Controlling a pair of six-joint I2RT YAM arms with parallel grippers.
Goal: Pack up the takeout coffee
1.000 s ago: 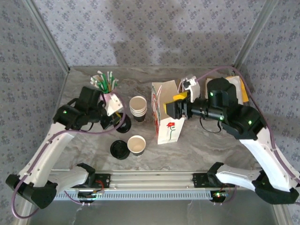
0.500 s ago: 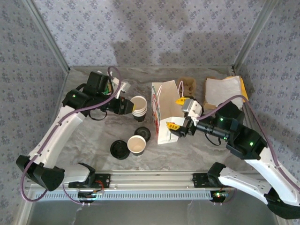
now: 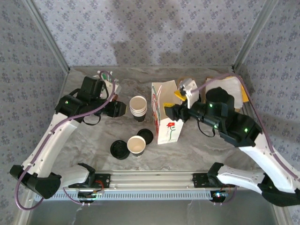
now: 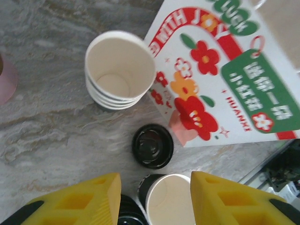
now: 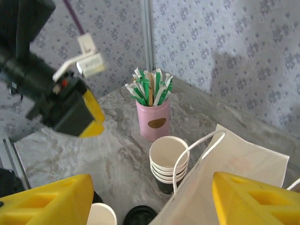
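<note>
The takeout coffee's cup [image 3: 136,145], cream with a dark base, stands lidless near the table's front. Two round black lids lie by it, one [image 3: 119,149] to its left and one [image 3: 145,136] behind it. My left gripper [image 3: 119,108] hangs open just left of the stack of lidless cream cups [image 3: 138,107]. In the left wrist view its yellow fingers [image 4: 89,199] frame the single cup [image 4: 171,204] and a lid [image 4: 152,146] on the table beyond them. My right gripper [image 3: 176,111] stands open at the upright paper bag [image 3: 166,119], the bag's edge [image 5: 225,187] between its fingers.
A pink cup of green-and-white straws [image 5: 153,115] stands behind the stacked cups [image 5: 168,161]. The bag's white string handle [image 5: 197,145] loops over its open top. Napkins and brown paper [image 3: 233,86] lie at the back right. Patterned walls enclose the table.
The left gripper swung from the pink cup to the stack, then drew back a little, leaving a lid on the table. The right gripper dropped toward the front, then returned to the bag.
</note>
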